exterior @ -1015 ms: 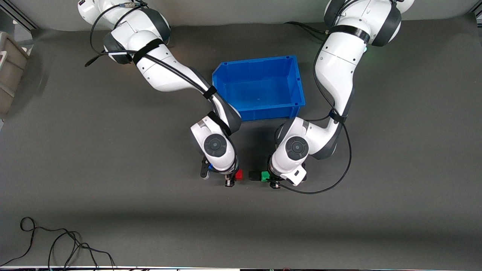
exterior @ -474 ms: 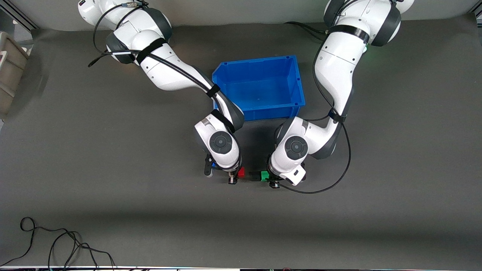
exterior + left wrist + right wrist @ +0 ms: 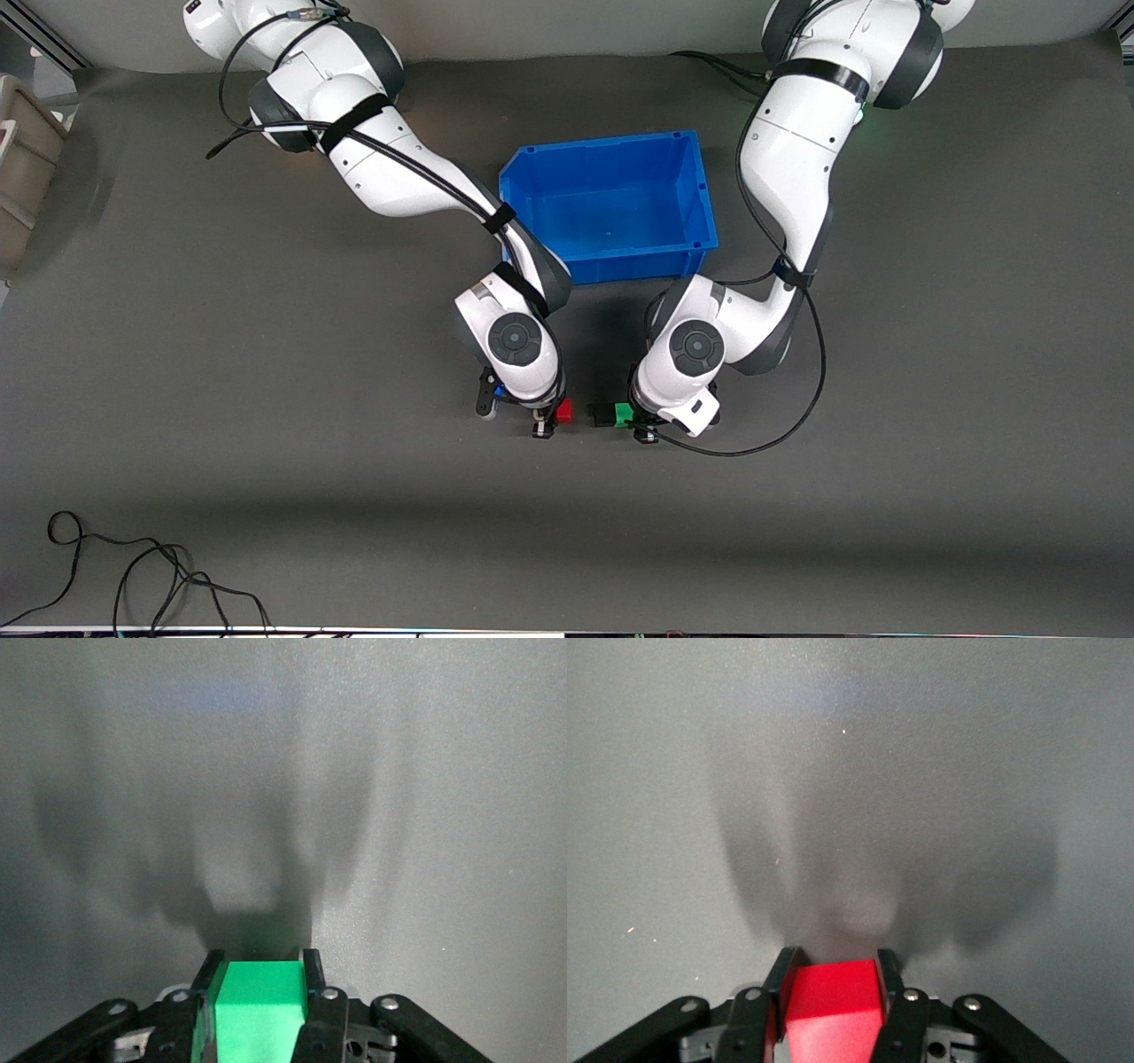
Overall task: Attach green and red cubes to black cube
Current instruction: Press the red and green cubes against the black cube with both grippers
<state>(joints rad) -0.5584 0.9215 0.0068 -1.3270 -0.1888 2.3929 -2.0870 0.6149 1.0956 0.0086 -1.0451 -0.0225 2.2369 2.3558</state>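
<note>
The right gripper (image 3: 551,416) is squeezing the red cube (image 3: 563,410), and the left gripper (image 3: 640,424) is squeezing the green cube (image 3: 624,413), which is touching the black cube (image 3: 602,414). A small gap is sitting between red and black, so I think the red one needs to slide straight toward the left arm's end. The blue bin (image 3: 700,190) is farther from the front camera, out of the way.

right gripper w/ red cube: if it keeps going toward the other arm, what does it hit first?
Most likely the black cube. The right gripper, shut on the red cube, faces it across a small gap; the green cube sits against it, in the left gripper. Heights unclear.
</note>
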